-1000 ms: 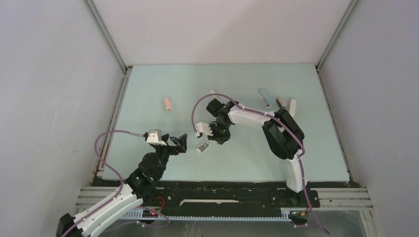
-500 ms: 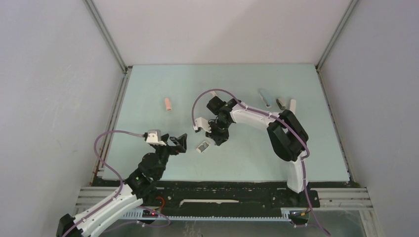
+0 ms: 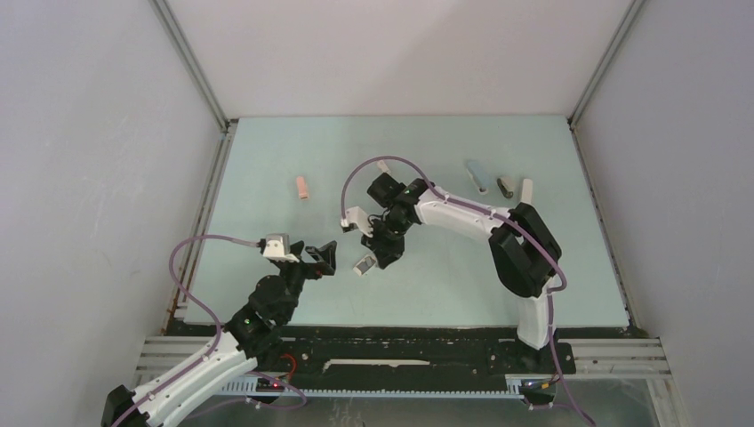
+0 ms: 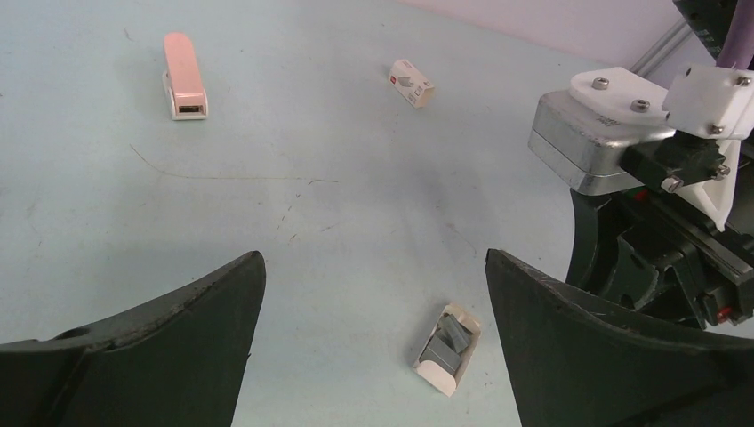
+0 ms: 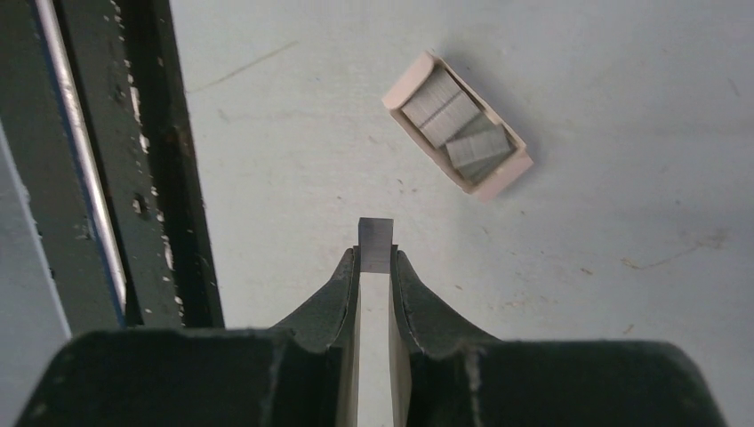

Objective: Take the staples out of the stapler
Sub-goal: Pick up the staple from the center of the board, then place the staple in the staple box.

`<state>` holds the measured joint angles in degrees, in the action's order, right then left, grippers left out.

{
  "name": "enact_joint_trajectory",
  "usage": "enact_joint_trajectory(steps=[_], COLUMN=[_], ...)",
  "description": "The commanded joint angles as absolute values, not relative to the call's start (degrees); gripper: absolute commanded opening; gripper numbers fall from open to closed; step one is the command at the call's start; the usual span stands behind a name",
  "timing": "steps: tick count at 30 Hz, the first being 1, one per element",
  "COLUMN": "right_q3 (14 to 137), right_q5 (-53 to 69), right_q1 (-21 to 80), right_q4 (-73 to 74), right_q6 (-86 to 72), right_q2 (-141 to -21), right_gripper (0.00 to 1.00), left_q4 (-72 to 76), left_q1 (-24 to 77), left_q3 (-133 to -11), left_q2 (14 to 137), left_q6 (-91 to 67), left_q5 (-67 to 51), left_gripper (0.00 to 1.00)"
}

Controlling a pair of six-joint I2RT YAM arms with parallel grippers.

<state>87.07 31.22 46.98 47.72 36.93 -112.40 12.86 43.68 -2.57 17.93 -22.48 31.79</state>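
Grey metallic staple strip (image 5: 375,238) sits clamped between the right gripper (image 5: 375,260) fingertips, above the pale green table (image 5: 622,294). Just beyond, not touching, lies a small beige open box (image 5: 502,176) holding more grey strips. The left gripper (image 4: 373,262) hangs nearby, fingers wide apart, bare table between. A pink plastic stapler (image 4: 185,76) lies well apart.

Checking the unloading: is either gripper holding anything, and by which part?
Right gripper pinches a grey staple strip by its near end, far end protruding. Left gripper holds nothing.
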Motion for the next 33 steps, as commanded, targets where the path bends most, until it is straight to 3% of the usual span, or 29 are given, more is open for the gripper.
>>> enact_joint_trajectory(steps=[1,33], right_q3=[87.36,85.26], right_q5=[33.62,30.36], right_q1=[48.52,50.94], right_q4=[45.44,32.92], right_q6=[31.25,13.93], right_q2=[-109.46,-111.42], right_gripper=[0.16,0.16], left_q4=[13.96,13.89], left_q1=[43.24,43.25], left_q3=[-0.53,-0.53], left_q2=[17.44,17.34], left_q6=[-22.76,-22.76], left_q5=[32.52,32.61], left_gripper=[1.00,1.00])
